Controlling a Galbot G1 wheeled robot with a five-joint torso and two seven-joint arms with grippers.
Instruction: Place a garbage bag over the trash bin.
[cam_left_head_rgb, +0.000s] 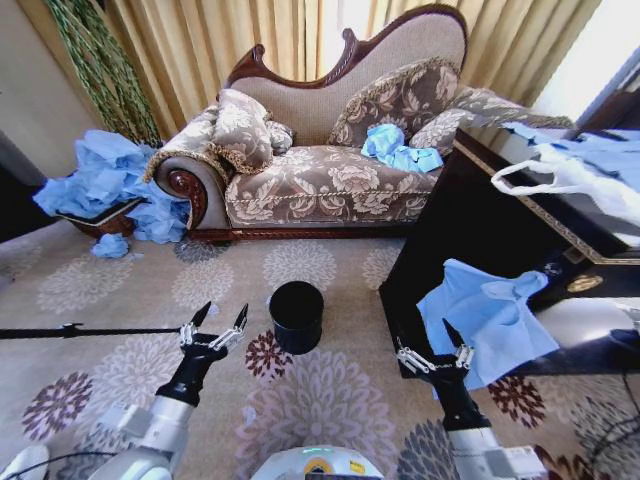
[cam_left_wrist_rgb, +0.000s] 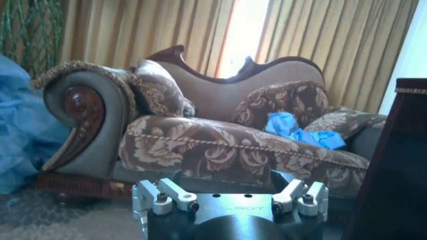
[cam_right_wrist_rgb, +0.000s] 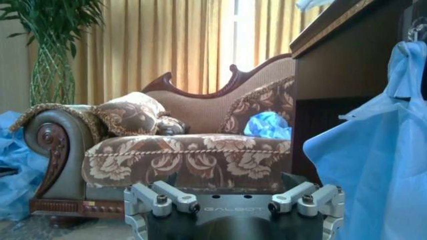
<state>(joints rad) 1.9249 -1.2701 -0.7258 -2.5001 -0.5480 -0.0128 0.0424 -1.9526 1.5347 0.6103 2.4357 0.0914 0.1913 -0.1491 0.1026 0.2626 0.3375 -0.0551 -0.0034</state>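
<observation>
- Head view: a floral carpet (cam_left_head_rgb: 310, 400) fills the lower frame, with a patterned sofa (cam_left_head_rgb: 330, 170) across the upper middle and gold curtains (cam_left_head_rgb: 220, 40) behind it.
- A heap of blue bags (cam_left_head_rgb: 105, 190) lies at the left, beside the sofa arm; more blue plastic (cam_left_head_rgb: 398, 148) sits on the sofa seat.
- The bin (cam_left_head_rgb: 297, 316) stands upright on the carpet at frame centre, its mouth bare.
- A dark table (cam_left_head_rgb: 480, 230) takes the right side; the bag (cam_left_head_rgb: 487, 318) hangs from its front, at lower right, and a white bag (cam_left_head_rgb: 565, 180) lies on top.
- The left gripper (cam_left_head_rgb: 221, 320) hovers just left of the bin, fingers spread, holding nothing.
- The right gripper (cam_left_head_rgb: 433, 352) is at the bag's lower left edge, fingers spread wide, with no plastic visibly between them.
- Left wrist view: the sofa fills the middle, blue plastic on its seat at right; the gripper base sits at the bottom.
- Right wrist view: the bag (cam_right_wrist_rgb: 380, 165) hangs at the right edge beside the table; the sofa is at centre and a plant (cam_right_wrist_rgb: 53, 50) at upper left.
</observation>
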